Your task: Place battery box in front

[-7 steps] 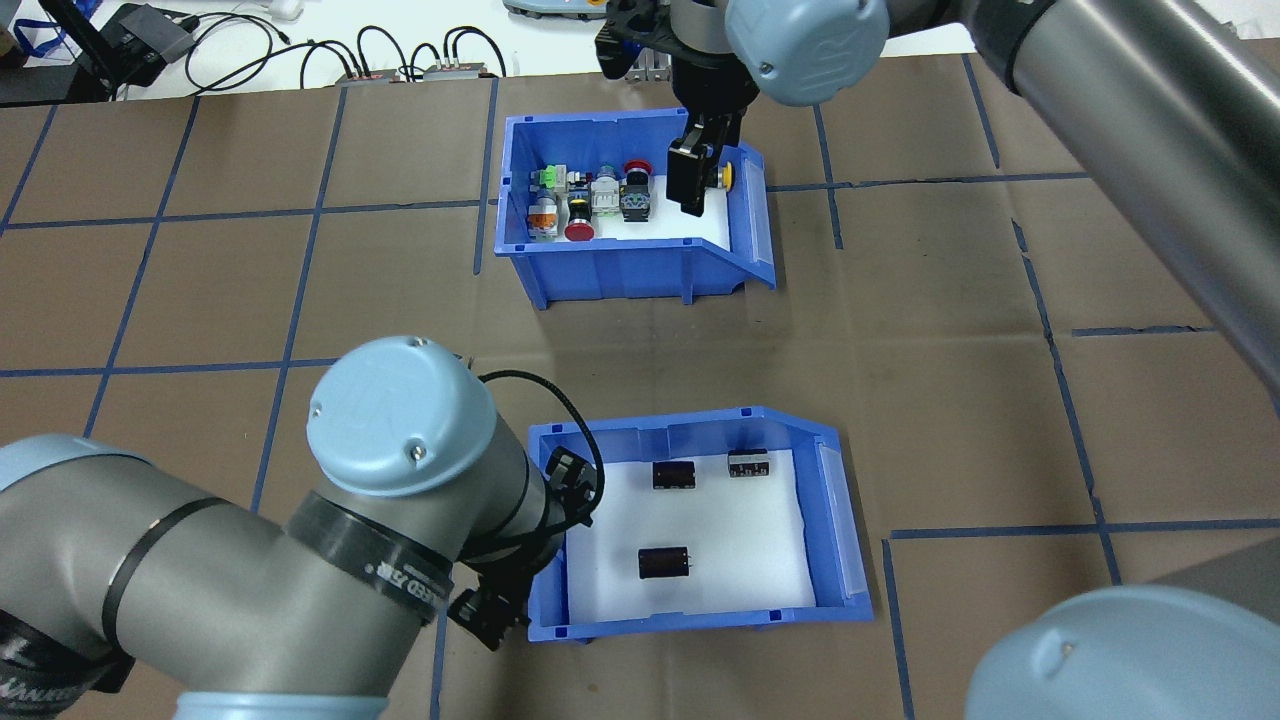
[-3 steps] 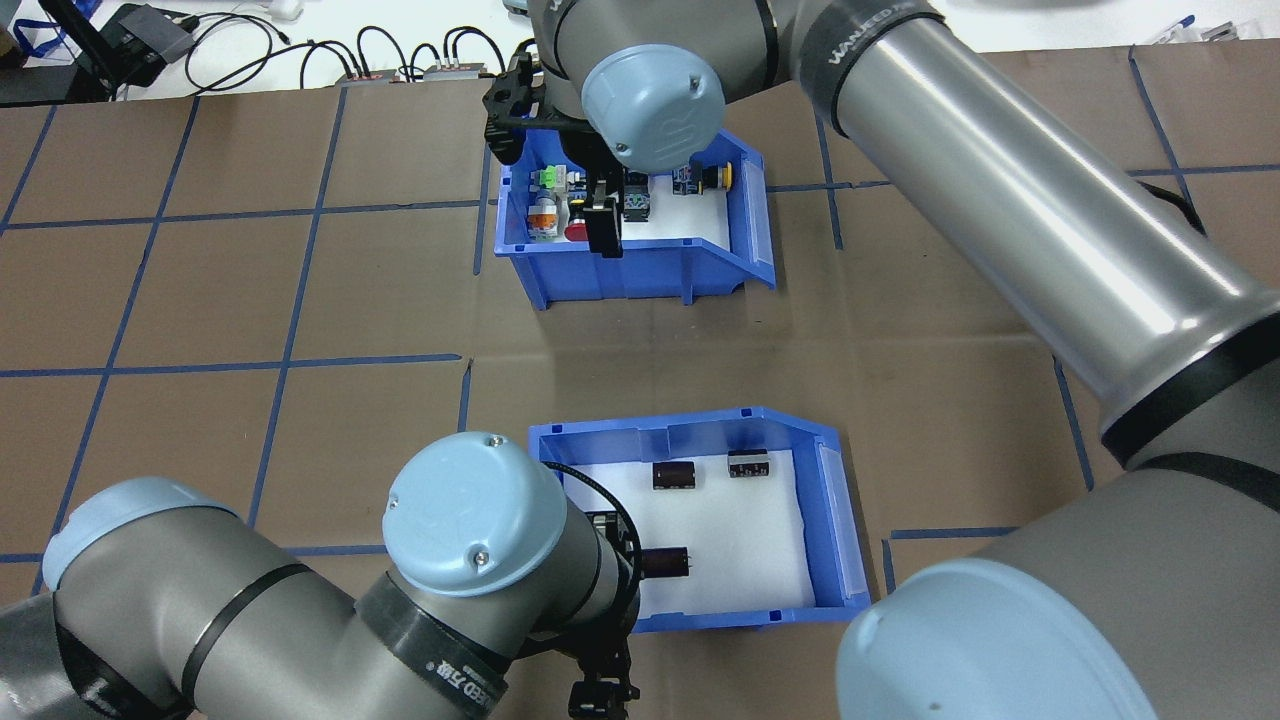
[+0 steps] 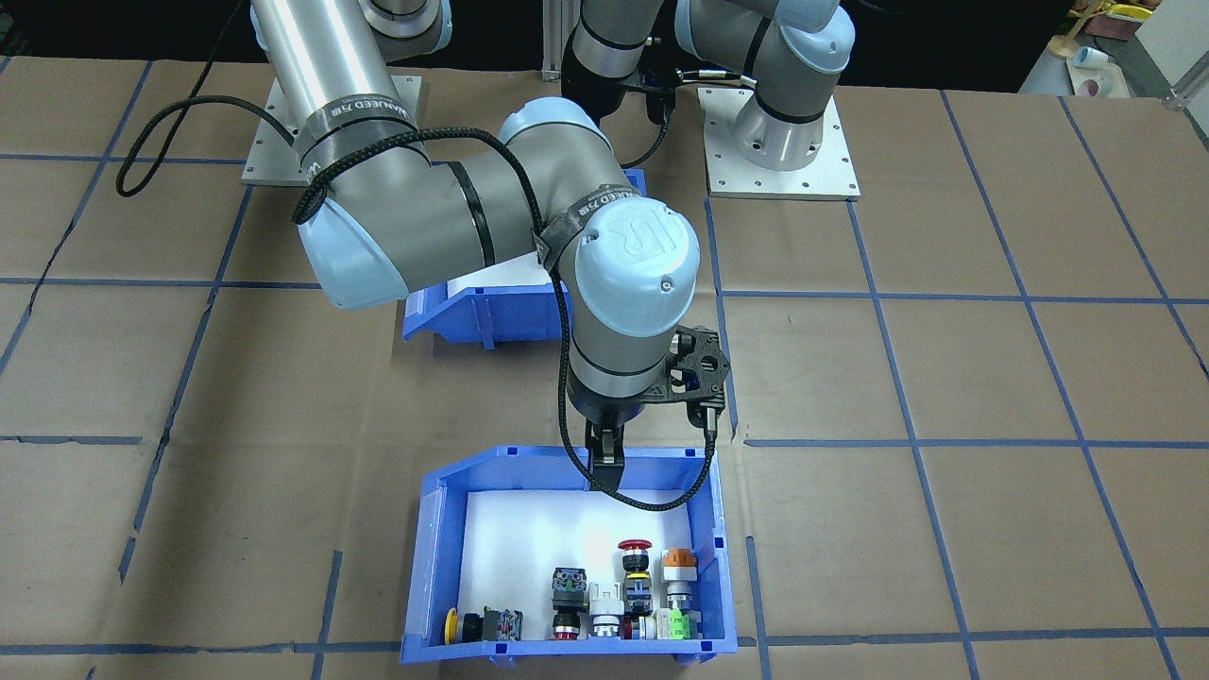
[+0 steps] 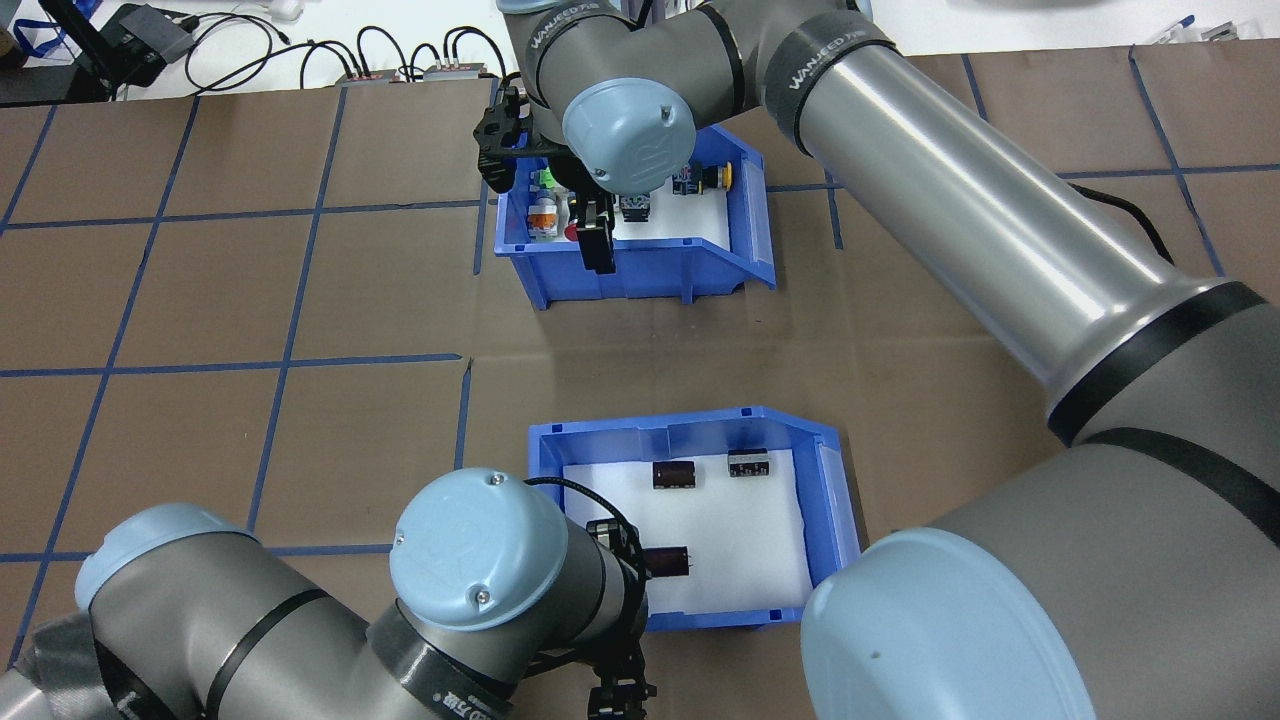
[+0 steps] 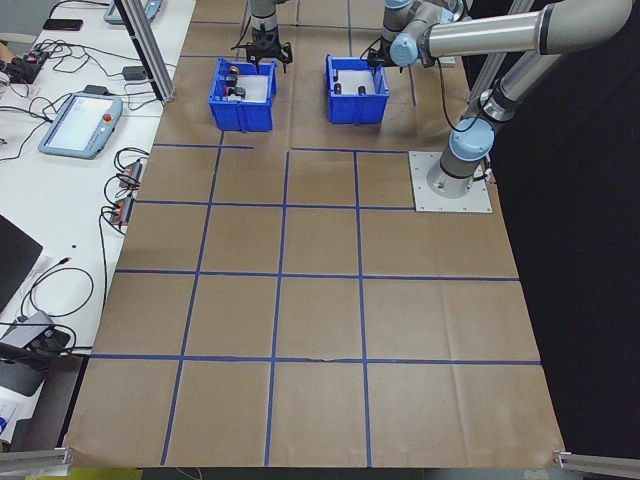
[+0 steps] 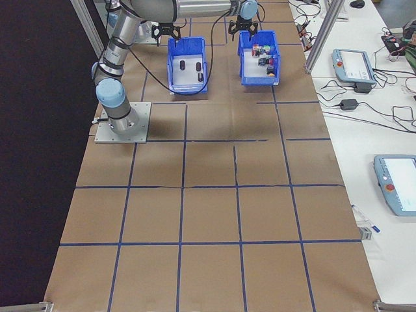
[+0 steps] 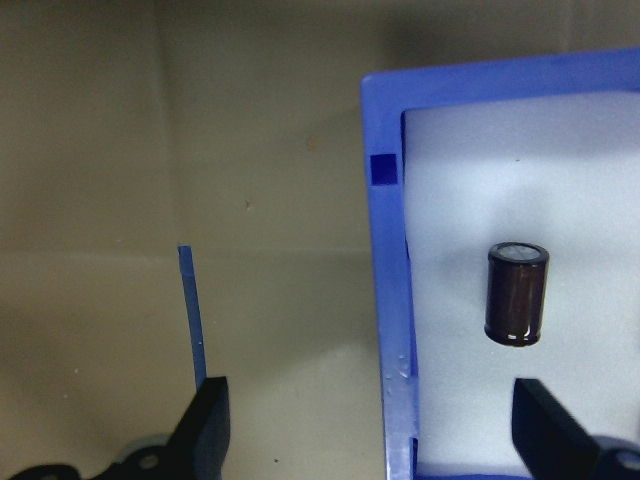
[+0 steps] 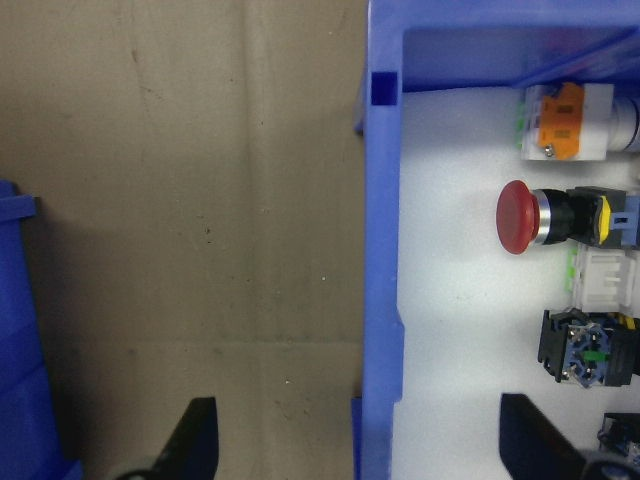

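The battery box (image 4: 690,428) is a blue bin with a white foam liner, and it stands nearest my base. Three dark cylinders (image 4: 665,562) lie in it. In the front-facing view only a corner of the battery box (image 3: 472,316) shows behind my right arm. My left gripper (image 7: 375,440) is open, and its fingers straddle the box's near wall (image 7: 392,300) close to the left corner. One finger is outside and one is over the foam. My right gripper (image 4: 598,240) (image 8: 360,450) is open and straddles the near wall of the bin of coloured push-buttons (image 4: 650,275).
The push-button bin (image 3: 425,567) stands farther from my base than the battery box, with bare brown table between them. Beyond the table's far edge, cables and small devices (image 4: 150,40) lie on a white bench. My right arm's long link (image 4: 980,230) crosses above the table's right half.
My right gripper swung left from the push-button bin's right side to its near wall. My left gripper moved from the battery box's left wall to its near wall.
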Available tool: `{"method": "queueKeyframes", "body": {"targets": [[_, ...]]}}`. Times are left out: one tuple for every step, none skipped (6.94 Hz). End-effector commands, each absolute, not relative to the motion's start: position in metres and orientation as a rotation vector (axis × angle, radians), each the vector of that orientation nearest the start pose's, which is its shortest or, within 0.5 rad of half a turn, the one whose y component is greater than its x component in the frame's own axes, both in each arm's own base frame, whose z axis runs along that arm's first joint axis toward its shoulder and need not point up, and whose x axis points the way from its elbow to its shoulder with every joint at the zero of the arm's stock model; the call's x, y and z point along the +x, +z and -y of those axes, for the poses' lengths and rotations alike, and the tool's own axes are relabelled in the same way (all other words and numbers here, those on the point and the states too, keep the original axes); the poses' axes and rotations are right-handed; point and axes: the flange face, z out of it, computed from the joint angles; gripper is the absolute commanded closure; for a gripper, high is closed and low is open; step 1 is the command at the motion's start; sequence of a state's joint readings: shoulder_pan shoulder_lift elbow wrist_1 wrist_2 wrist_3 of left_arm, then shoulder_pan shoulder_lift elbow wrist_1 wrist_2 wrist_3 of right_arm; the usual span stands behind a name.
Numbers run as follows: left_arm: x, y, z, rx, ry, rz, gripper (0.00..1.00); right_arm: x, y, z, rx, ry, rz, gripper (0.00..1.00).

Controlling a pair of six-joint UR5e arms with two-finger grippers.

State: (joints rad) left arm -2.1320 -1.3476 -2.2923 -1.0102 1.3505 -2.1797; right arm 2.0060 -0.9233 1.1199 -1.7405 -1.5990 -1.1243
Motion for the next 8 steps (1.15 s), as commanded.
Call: {"method": "queueKeyframes", "body": {"targets": [[-0.322, 0.281, 0.22, -2.392, 0.311, -2.265, 0.01, 0.435, 0.283, 0.625, -2.217, 0.082, -2.237, 0.0], [-0.325, 0.271, 0.222, -2.373, 0.317, -2.247, 0.01, 0.435, 0.269, 0.624, -2.213, 0.104, -2.231, 0.0], [-0.333, 0.26, 0.217, -2.328, 0.318, -2.264, 0.02, 0.433, 0.264, 0.62, -2.195, 0.119, -2.244, 0.03], [-0.345, 0.246, 0.215, -2.296, 0.318, -2.297, 0.02, 0.431, 0.272, 0.62, -2.178, 0.11, -2.287, 0.28], [-0.349, 0.236, 0.219, -2.294, 0.308, -2.302, 0.09, 0.432, 0.274, 0.619, -2.177, 0.107, -2.294, 0.46], [-0.346, 0.236, 0.221, -2.28, 0.227, -2.326, 0.34, 0.432, 0.276, 0.619, -2.169, 0.098, -2.3, 0.65], [-0.347, 0.237, 0.22, -2.279, 0.24, -2.335, 0.89, 0.433, 0.281, 0.62, -2.17, 0.081, -2.302, 0.77], [-0.346, 0.245, 0.22, -2.292, 0.214, -2.363, 1.0, 0.433, 0.292, 0.622, -2.181, 0.017, -2.316, 0.91]]}}
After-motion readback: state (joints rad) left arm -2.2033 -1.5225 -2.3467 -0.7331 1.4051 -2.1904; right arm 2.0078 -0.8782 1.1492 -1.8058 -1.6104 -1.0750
